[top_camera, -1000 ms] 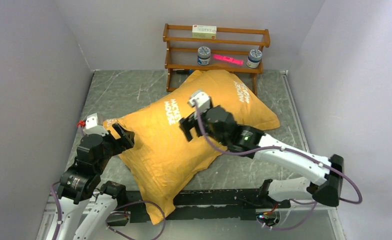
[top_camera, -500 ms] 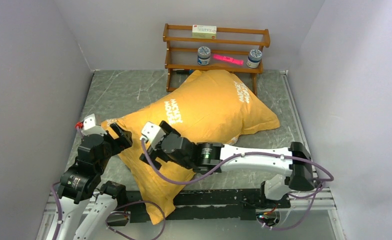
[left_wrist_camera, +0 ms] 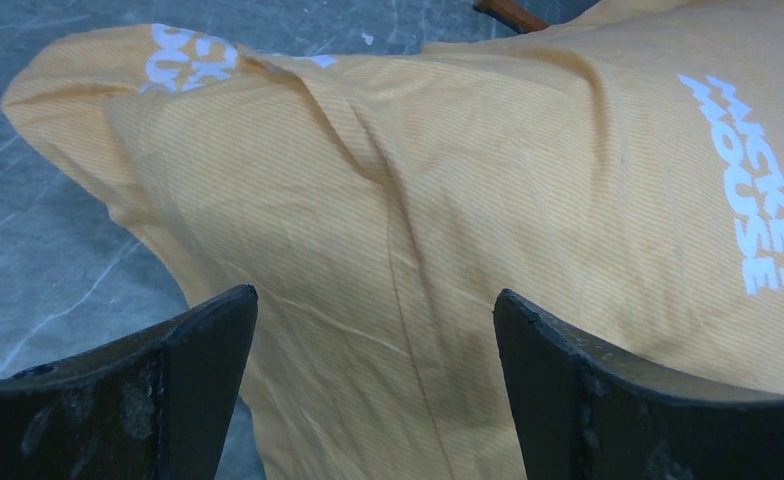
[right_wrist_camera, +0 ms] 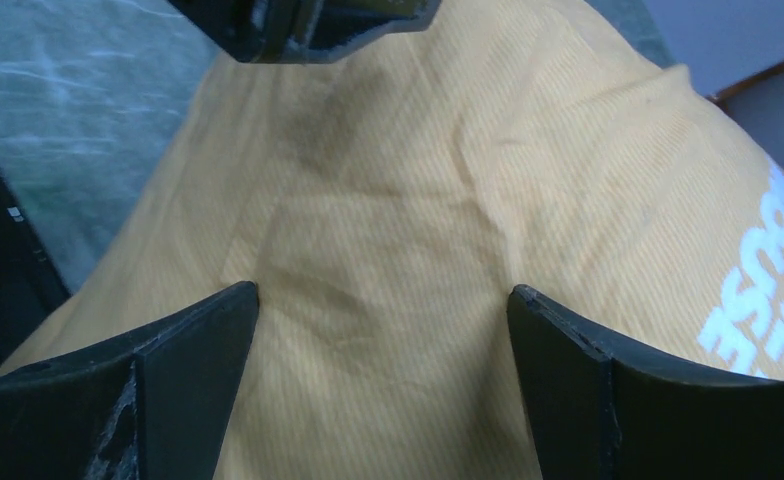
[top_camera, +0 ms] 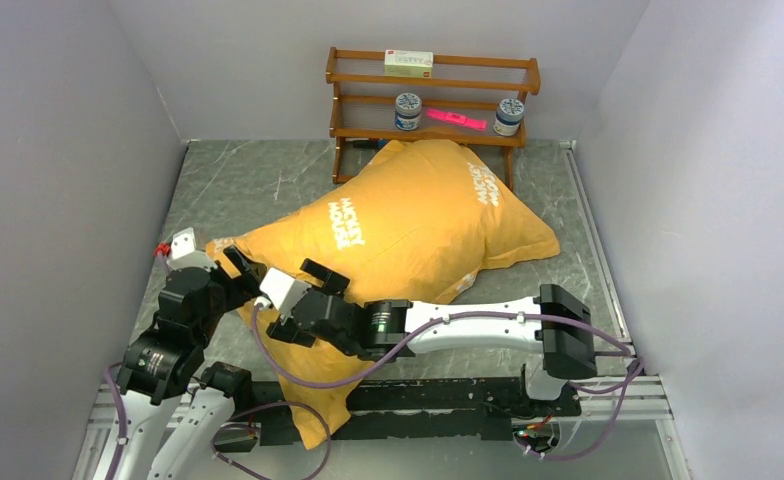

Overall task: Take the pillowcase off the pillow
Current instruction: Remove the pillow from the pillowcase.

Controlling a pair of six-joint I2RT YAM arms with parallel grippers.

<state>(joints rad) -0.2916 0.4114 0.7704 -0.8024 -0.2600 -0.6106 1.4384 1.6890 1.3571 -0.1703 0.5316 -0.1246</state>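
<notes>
The pillowcase (top_camera: pixel 398 230) lay stuffed plump, lettering up, slanting across the table (top_camera: pixel 238 180) from 7 to 1 o'clock, its far corner by the wooden rack (top_camera: pixel 433 100) at 12. The pillow inside was hidden. At its 8 o'clock end the left gripper (left_wrist_camera: pixel 376 305) and right gripper (right_wrist_camera: pixel 383 300) hung over the cloth, each with jaws spread wide, gripping nothing.

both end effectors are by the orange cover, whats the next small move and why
Probably lower the right end effector and close it on a fold of the orange-yellow fabric pillowcase. Its jaws stand open with wrinkled cloth between them and nothing gripped; the left end effector beside it is open too, so the case is not yet held.
</notes>
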